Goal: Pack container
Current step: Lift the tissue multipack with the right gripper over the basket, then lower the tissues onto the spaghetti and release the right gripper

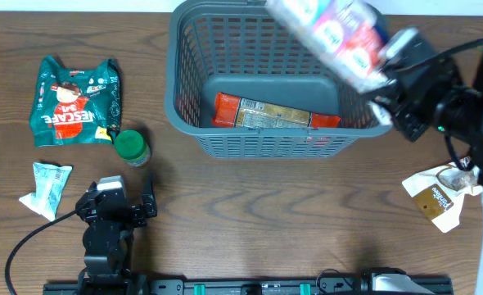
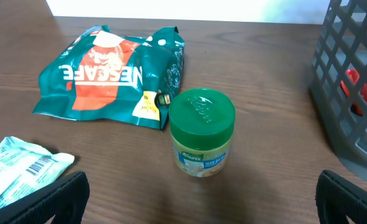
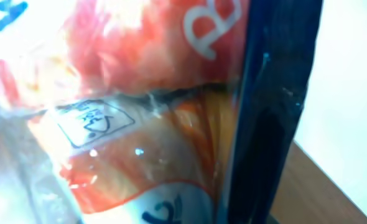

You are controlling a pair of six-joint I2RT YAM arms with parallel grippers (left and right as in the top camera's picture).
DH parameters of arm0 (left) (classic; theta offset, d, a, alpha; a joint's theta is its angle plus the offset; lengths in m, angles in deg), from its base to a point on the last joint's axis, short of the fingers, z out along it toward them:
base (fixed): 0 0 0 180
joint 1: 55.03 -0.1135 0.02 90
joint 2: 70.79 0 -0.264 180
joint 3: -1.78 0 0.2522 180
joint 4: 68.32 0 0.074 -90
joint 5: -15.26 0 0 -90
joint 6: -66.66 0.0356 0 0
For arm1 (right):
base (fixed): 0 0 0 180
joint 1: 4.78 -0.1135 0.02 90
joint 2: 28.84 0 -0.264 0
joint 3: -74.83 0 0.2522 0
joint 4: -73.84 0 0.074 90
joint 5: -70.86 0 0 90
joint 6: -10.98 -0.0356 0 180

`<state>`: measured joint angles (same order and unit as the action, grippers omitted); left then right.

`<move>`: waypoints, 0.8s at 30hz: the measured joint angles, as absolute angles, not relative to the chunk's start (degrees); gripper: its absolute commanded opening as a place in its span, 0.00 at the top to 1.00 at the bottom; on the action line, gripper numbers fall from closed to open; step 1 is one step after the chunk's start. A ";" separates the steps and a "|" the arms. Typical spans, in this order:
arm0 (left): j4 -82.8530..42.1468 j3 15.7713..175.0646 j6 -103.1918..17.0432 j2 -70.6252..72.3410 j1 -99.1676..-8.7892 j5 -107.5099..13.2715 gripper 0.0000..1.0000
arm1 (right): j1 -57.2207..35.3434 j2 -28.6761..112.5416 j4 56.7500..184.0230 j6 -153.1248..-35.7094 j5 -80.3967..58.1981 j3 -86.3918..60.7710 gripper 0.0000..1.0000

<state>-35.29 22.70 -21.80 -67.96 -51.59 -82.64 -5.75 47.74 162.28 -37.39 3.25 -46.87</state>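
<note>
Where the overhead view shows the dark grey basket [image 1: 266,146] standing on the bench [image 1: 307,213] with an orange packet [image 1: 274,112] on its floor, the right gripper [image 1: 381,74] hangs above the basket's far right corner, fingers clamped on a pink-and-white multipack [image 1: 331,33]. The left wrist view adds the left gripper [image 2: 199,202], left of the basket, fingers spread wide before a green-lidded Knorr jar [image 2: 202,134].

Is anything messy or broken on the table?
Nothing looks spilled or broken. The green Nescafe bag lies crumpled, left of the basket, and the right gripper holds a clear packet tilted above the basket's far right corner. The jar stands upright.
</note>
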 measured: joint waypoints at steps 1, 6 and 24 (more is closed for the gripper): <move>-35.29 22.70 -21.80 -67.96 -51.59 -82.64 0.02 | -6.23 48.39 162.89 -36.45 3.45 -46.87 0.99; -35.29 22.70 -21.80 -67.96 -51.59 -82.61 0.02 | -8.17 52.28 163.78 -34.07 4.34 -46.87 0.99; -35.29 22.70 -21.80 -67.96 -51.59 -82.64 0.01 | -17.86 69.44 165.86 -32.54 4.39 -46.87 0.99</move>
